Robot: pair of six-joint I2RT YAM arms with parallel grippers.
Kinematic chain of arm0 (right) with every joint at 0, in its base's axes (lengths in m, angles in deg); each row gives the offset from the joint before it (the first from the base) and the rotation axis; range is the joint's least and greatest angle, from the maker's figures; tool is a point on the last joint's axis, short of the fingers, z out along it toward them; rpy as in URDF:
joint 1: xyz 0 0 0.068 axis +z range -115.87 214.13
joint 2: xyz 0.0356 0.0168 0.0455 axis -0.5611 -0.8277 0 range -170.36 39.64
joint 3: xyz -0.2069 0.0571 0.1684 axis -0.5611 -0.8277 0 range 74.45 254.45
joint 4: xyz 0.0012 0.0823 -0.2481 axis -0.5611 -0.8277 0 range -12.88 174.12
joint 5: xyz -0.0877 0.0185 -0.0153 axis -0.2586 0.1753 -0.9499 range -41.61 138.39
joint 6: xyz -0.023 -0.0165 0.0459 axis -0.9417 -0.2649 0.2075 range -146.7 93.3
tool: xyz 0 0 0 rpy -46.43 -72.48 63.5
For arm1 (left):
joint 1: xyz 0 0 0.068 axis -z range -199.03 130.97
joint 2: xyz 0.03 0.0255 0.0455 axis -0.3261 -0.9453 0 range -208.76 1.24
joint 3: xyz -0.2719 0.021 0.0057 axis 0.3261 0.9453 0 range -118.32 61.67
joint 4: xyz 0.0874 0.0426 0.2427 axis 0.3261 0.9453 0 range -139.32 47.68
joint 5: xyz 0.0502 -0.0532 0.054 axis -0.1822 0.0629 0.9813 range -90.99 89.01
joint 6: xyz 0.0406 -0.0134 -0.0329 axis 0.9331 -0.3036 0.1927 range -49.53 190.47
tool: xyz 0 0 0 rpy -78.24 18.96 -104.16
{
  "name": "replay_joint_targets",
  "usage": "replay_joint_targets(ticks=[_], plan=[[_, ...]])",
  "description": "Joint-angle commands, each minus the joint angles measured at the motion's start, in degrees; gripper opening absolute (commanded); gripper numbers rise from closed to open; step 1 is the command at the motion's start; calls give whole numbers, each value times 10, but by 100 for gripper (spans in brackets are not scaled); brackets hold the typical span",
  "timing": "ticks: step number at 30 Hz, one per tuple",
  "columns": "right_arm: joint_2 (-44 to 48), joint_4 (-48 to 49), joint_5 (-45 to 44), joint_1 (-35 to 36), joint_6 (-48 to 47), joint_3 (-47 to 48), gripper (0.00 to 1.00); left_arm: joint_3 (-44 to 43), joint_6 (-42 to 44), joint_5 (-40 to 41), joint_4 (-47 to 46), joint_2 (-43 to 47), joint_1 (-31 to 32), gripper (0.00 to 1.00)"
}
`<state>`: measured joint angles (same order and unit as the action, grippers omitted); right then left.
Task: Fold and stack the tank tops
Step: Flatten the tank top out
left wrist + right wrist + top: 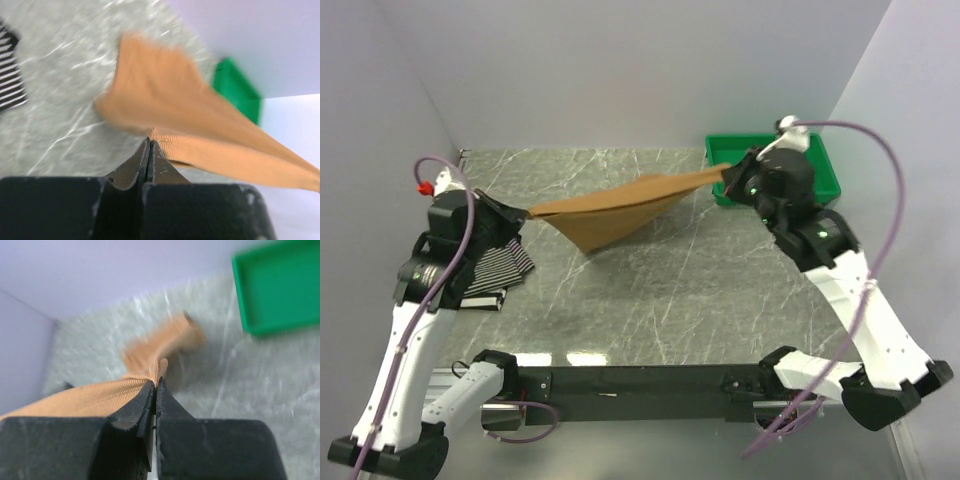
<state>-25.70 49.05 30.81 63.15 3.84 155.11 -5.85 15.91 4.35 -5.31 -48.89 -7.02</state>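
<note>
The tan-brown tank top (610,212) hangs stretched in the air between both grippers, its lower part drooping to the table. My left gripper (525,214) is shut on its left end; the left wrist view shows the shut fingertips (149,142) pinching the ribbed cloth (165,95). My right gripper (728,172) is shut on its right end, as seen in the right wrist view (155,383) with the cloth (100,395). A striped black-and-white tank top (498,268) lies folded under my left arm; its edge shows in the left wrist view (10,80).
The green plastic tray (825,160) stands at the back right, behind my right gripper, and shows in the wrist views (280,285) (237,90). The marble table (670,290) is walled by white panels on three sides.
</note>
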Motion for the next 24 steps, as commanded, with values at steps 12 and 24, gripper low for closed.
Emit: replay_joint_targets(ticks=[12, 24], plan=[[-206, 76, 148, -89, -106, 345, 0, -112, -44, 51, -307, -73, -4, 1], [-456, 233, 349, -185, -21, 644, 0, -377, -92, -98, -524, -402, -90, 1]])
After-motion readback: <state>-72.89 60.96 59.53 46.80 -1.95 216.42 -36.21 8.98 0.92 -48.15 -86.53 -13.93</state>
